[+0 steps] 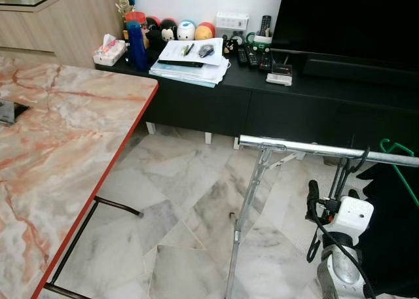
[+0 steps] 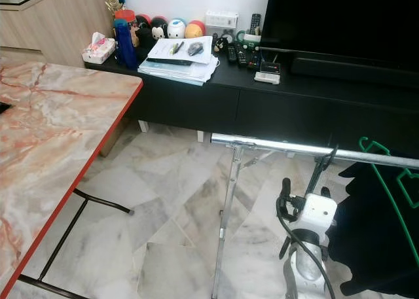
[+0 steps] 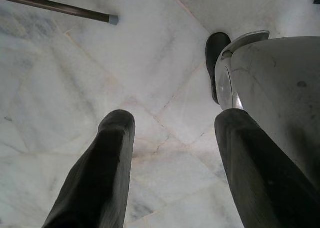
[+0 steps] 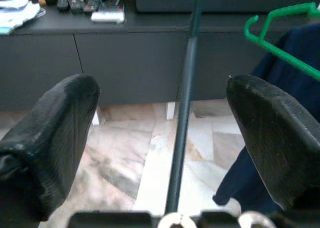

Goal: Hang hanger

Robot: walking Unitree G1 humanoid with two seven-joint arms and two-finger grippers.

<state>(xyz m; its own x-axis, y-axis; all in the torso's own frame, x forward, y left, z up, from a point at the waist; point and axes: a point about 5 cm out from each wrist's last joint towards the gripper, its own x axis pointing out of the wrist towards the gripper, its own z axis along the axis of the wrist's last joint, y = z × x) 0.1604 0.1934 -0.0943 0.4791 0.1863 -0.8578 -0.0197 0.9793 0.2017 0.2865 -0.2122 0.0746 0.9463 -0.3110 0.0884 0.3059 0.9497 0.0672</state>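
A silver clothes rail (image 1: 308,146) crosses the right side at waist height. A green hanger (image 1: 395,156) with a dark navy garment (image 1: 393,227) hangs on the rail at the far right. My right gripper (image 1: 332,192) is raised just under the rail, left of that hanger, and its fingers (image 4: 55,138) stand open. A thin dark rod (image 4: 181,113) runs up between them without touching either pad and hooks over the rail (image 2: 325,156). That rod belongs to a black hanger. My left gripper (image 3: 172,123) hangs open over the marble floor, holding nothing.
A marble table with a red edge (image 1: 127,139) fills the left, its dark foot bar (image 1: 118,206) on the floor. The rack's silver leg (image 1: 245,214) slants down mid-floor. Behind stands a black console (image 1: 294,96) with papers, remotes, toys and a TV (image 1: 347,17).
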